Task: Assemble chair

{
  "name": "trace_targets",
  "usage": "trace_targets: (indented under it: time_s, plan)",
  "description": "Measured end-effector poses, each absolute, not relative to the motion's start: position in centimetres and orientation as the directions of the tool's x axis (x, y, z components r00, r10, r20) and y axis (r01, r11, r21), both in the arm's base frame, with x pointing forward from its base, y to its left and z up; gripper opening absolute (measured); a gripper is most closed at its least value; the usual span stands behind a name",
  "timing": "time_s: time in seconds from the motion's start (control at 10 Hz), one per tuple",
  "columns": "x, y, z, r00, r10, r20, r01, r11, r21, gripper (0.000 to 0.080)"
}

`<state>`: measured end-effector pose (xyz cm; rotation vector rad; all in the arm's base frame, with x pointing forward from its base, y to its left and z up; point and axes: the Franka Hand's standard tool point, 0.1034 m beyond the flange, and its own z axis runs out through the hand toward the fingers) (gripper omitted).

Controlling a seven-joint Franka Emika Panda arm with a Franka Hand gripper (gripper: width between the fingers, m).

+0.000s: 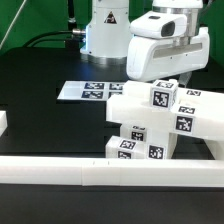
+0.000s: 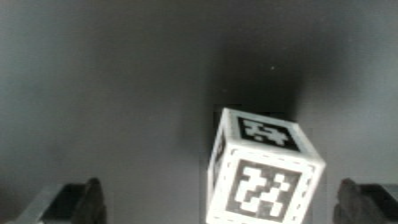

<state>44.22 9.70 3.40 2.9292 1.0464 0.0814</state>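
Note:
The chair (image 1: 150, 122) stands as a stack of chunky white tagged parts against the front rail, at the exterior view's right. A tagged block (image 1: 160, 97) tops it. My gripper (image 1: 168, 80) hangs just above and behind that block. In the wrist view a white tagged post (image 2: 263, 165) stands between my fingers. The gripper (image 2: 217, 205) is open wide. One dark finger (image 2: 71, 202) and the other (image 2: 365, 202) sit apart from the post on either side, touching nothing.
The marker board (image 1: 88, 90) lies flat on the black table behind the chair. A long white rail (image 1: 70, 175) runs along the front edge, and a short rail end (image 1: 3, 122) shows at the left. The arm's base (image 1: 105, 30) stands at the back.

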Motion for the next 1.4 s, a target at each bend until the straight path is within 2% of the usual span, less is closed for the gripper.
trace_targets:
  time_s: [0.3,1.2,1.4]
  plan:
    - [44.2,9.7,3.3,0.774,0.633,0.038,0.631,-0.774,0.045,0.0649]
    - [43.5,10.3,0.8,0.783,0.622,0.005,0.622,-0.783,0.034,0.0649]
    - [43.4,10.2,0.7,0.783,0.622,0.003,0.622,-0.783,0.033,0.062]
